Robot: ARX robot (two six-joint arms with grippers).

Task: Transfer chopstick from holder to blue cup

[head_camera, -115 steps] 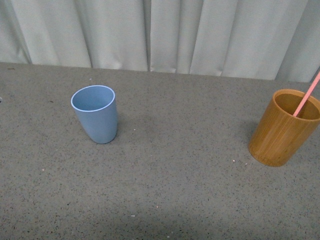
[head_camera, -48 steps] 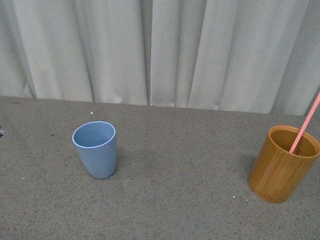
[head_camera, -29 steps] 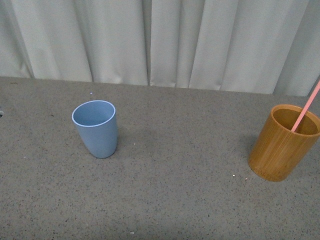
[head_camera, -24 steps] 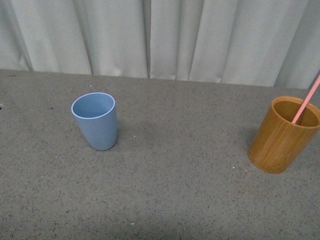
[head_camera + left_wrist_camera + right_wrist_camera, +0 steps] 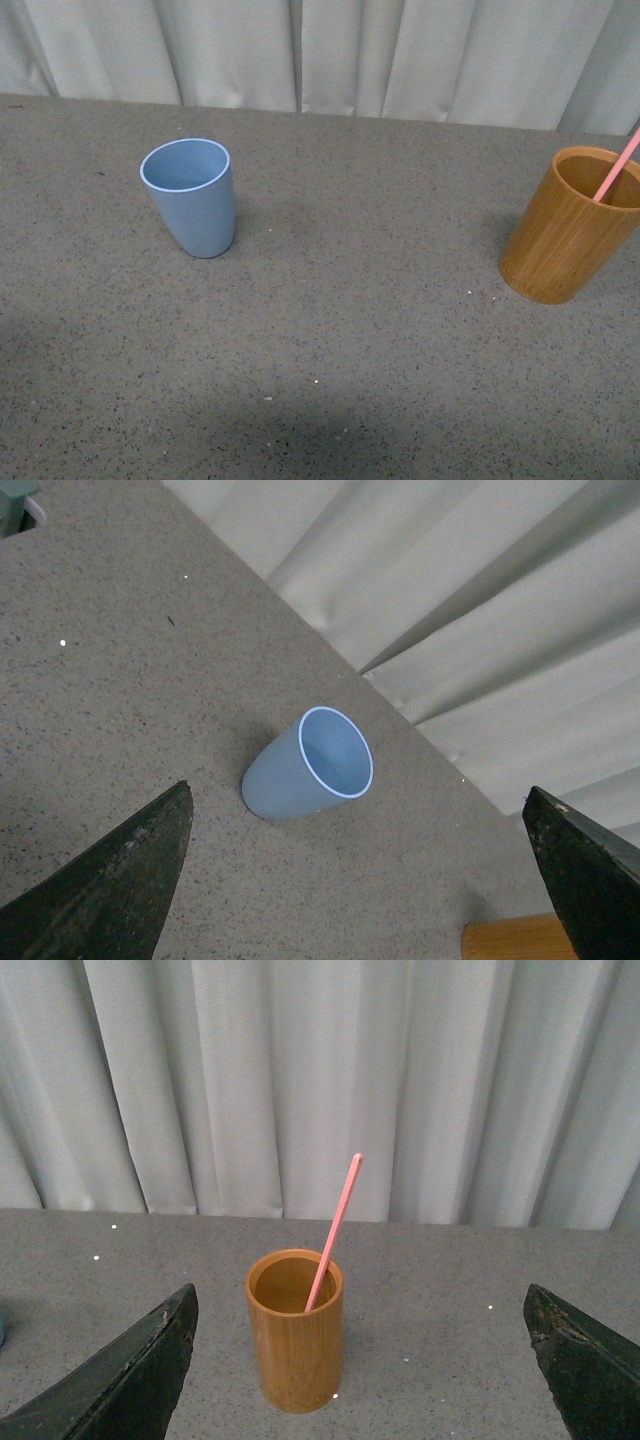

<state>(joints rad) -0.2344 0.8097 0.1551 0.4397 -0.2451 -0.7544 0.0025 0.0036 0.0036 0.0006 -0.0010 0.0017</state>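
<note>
The light-blue cup (image 5: 190, 196) stands upright and empty on the grey table at the left; it also shows in the left wrist view (image 5: 310, 766). The brown bamboo holder (image 5: 570, 226) stands at the right edge, with the salmon-pink chopstick (image 5: 616, 168) leaning out of it. In the right wrist view the holder (image 5: 295, 1330) and chopstick (image 5: 335, 1230) stand ahead of my right gripper (image 5: 365, 1380), which is open and empty, well short of them. My left gripper (image 5: 370, 880) is open and empty, apart from the blue cup. Neither arm shows in the front view.
A grey speckled table (image 5: 360, 330) carries both cups. A pale pleated curtain (image 5: 300, 50) hangs behind its far edge. A corner of the holder (image 5: 510, 940) shows in the left wrist view. A small grey-green object (image 5: 15, 500) sits at the table's edge there.
The front view has tilted up and then down again; cups sit higher in frame now. The cups and chopstick have not moved on the table.
</note>
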